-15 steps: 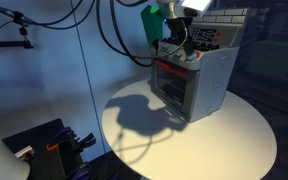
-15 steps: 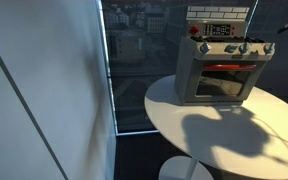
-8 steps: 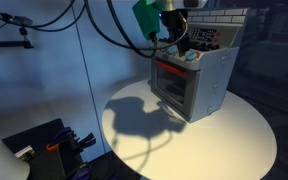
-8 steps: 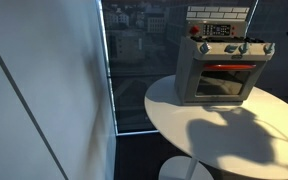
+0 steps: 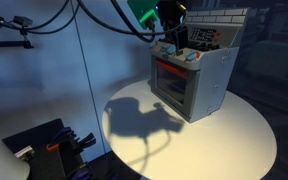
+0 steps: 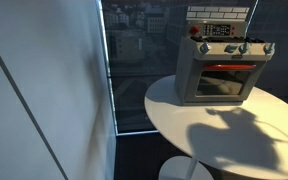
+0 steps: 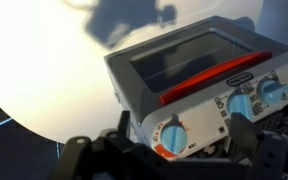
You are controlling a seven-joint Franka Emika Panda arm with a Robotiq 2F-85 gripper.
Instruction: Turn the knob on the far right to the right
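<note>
The grey toy oven (image 5: 209, 85) stands on a round white table (image 5: 234, 140); it also shows in the other exterior view (image 6: 189, 75). The knob (image 6: 267, 47) is the light-blue one at the right end of the row above the door. In the wrist view, which stands upside down, this knob (image 7: 171, 136) sits at the panel's end, with a red arc around it. My gripper (image 7: 182, 138) is open, with a dark finger on each side of the knob, but still well away from it. In an exterior view the gripper (image 5: 176, 42) hangs in front of the oven's top front edge.
Other like blue knobs (image 7: 241, 105) follow along the row. The oven door has a red handle (image 7: 214, 80) and a window (image 7: 189, 58). A black burner (image 6: 194, 30) sits on top. Black cables (image 5: 114, 25) hang from the arm. A window pane (image 6: 134, 60) stands behind the table.
The arm has shifted a little, and its green part has moved left and up. Its shadow on the table has moved. In an exterior view the arm has slid almost out past the right edge.
</note>
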